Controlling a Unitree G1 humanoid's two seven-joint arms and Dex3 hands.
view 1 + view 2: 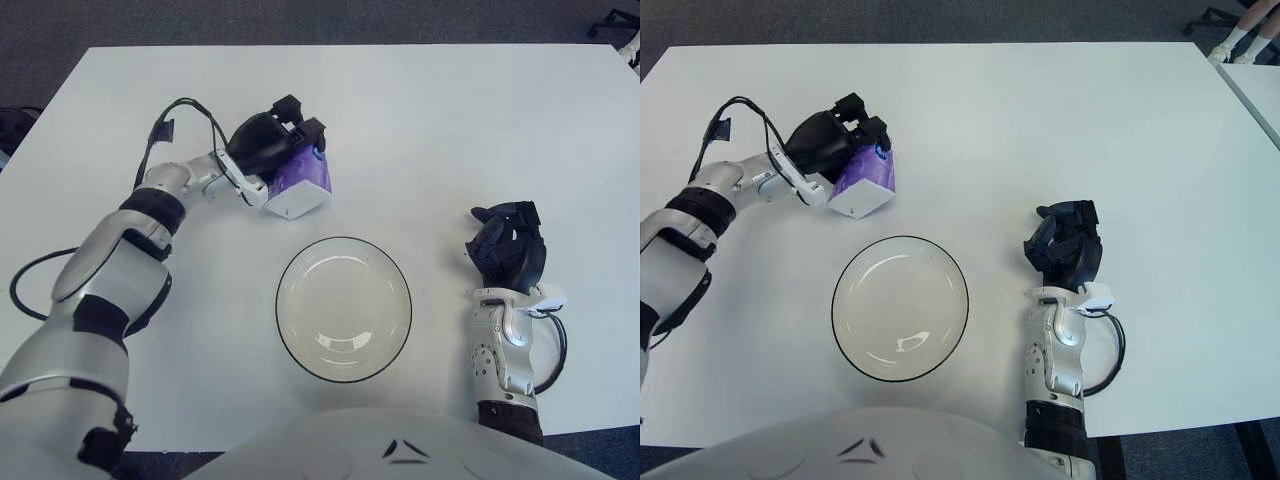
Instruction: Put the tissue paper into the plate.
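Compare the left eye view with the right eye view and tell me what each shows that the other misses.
Only the left eye view shows the robot's bulky silver left upper arm at the lower left. Only the right eye view shows a second white table's edge and someone's feet at the top right. Both show the left hand grasping the purple tissue pack beyond the empty plate, with the right hand to the plate's right.
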